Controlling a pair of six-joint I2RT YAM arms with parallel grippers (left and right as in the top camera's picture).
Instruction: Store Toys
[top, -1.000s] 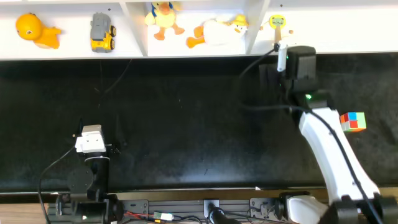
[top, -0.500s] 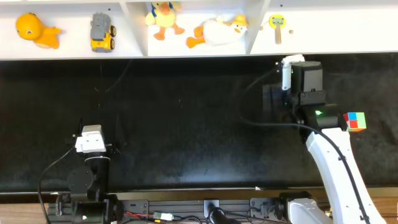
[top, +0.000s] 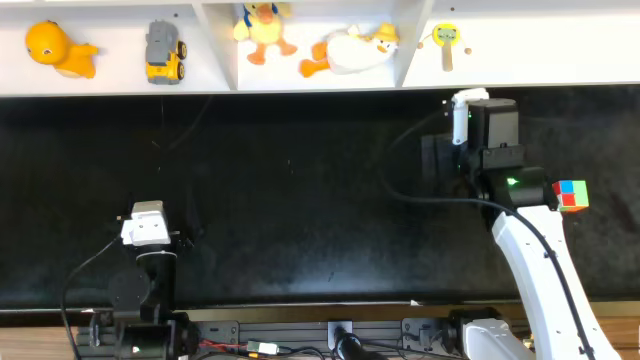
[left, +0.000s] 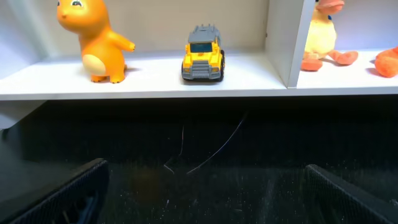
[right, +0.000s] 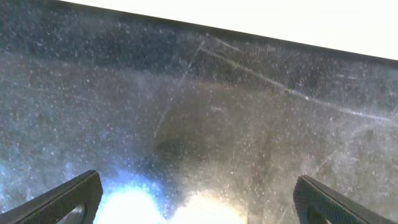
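— Black mat (top: 300, 200), near side: which gripper stands there?
— That is the left gripper (left: 205, 167), low at the left. Its fingers are spread wide with nothing between them. It faces the shelf (top: 300, 85), well apart from the one toy not yet stored.
— And that toy?
— It is the cube (top: 567, 195), multicoloured, flat on the mat at the far right, just beside the right arm (top: 525, 240). It has no long axis, so a grip across any two opposite faces should serve.
— Where does it lie from the right fingers?
— The right gripper (right: 196, 183), fingers wide and empty, points down at bare mat close under the shelf edge. The cube lies to that arm's right and a little back toward its base. The right arm is plainly the nearer. By this reading, the coming move is a short swing right and back, then a descent.
— Farthest?
— The white shelf holds a figure (top: 58, 48), a truck (top: 165, 52), a yellow duck (top: 262, 25), a white duck (top: 345, 52) and a rattle (top: 446, 40). The rattle's bay has room beside it.
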